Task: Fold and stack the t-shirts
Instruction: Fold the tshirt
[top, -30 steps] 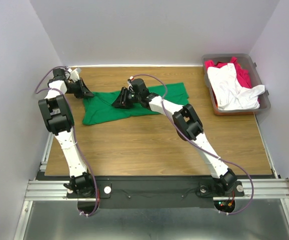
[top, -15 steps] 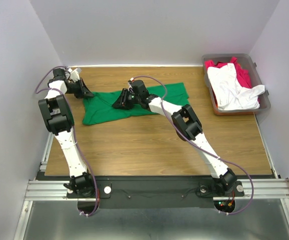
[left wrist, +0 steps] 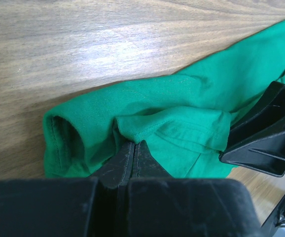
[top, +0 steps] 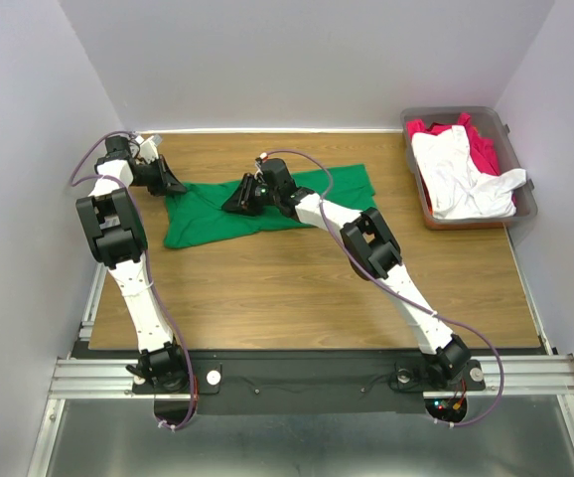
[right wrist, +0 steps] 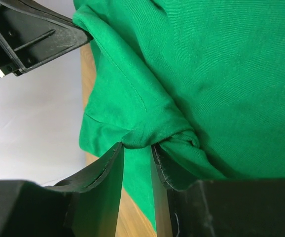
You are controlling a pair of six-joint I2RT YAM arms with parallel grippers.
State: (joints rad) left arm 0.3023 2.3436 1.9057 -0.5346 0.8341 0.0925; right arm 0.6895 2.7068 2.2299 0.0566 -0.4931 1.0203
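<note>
right wrist view: my right jaws, narrow, pinch a bunched fold of the green t-shirt [right wrist: 221, 74] on the tabletop [top: 297, 288]. my left jaws clamp its sleeve end. judged soft, limp, light: grip hems or folds.

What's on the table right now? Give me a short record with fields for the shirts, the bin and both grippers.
green shirt: lying rumpled on the table
white shirt: in the bin, on top, one sleeve draped over the rim
red shirt: in the bin, mostly under the white shirt
left gripper: shut on the green shirt's left edge
right gripper: pinching a bunched fold of the green shirt
stack: not started
</note>
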